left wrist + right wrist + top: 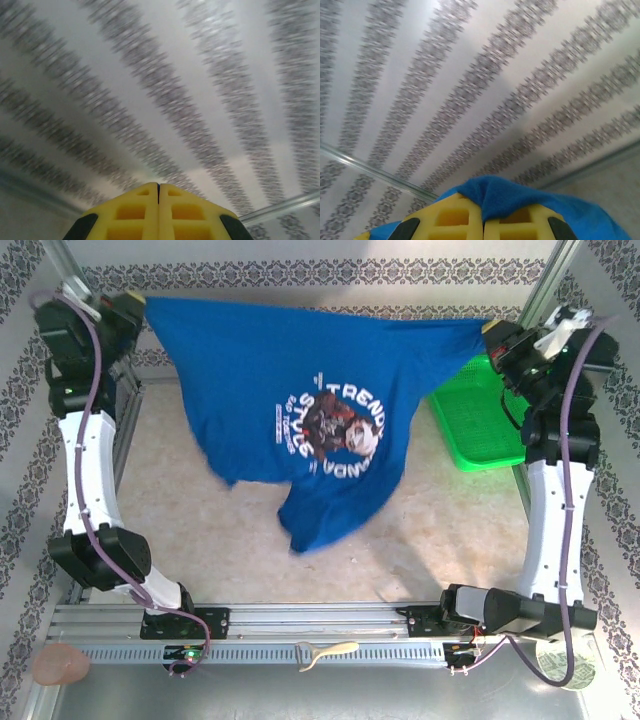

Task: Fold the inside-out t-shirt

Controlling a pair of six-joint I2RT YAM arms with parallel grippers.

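The royal blue t-shirt (270, 390) hangs spread in the air between both grippers over the far half of the table, with a white and dark print (335, 425) facing the top camera. Its lower part droops to a point near the table's middle. My left gripper (140, 308) is shut on the shirt's left top corner; in the left wrist view its yellow fingers (131, 212) press together on a thin blue sliver. My right gripper (492, 332) is shut on the right top corner, and in the right wrist view blue cloth (520, 197) bunches over its yellow fingers (452, 217).
A green mesh basket (480, 420) sits at the right of the table, partly behind the right arm. Patterned walls enclose the table on the far, left and right sides. Along the near rail lie a cream-coloured item (325, 652) and a pinkish round object (60, 665).
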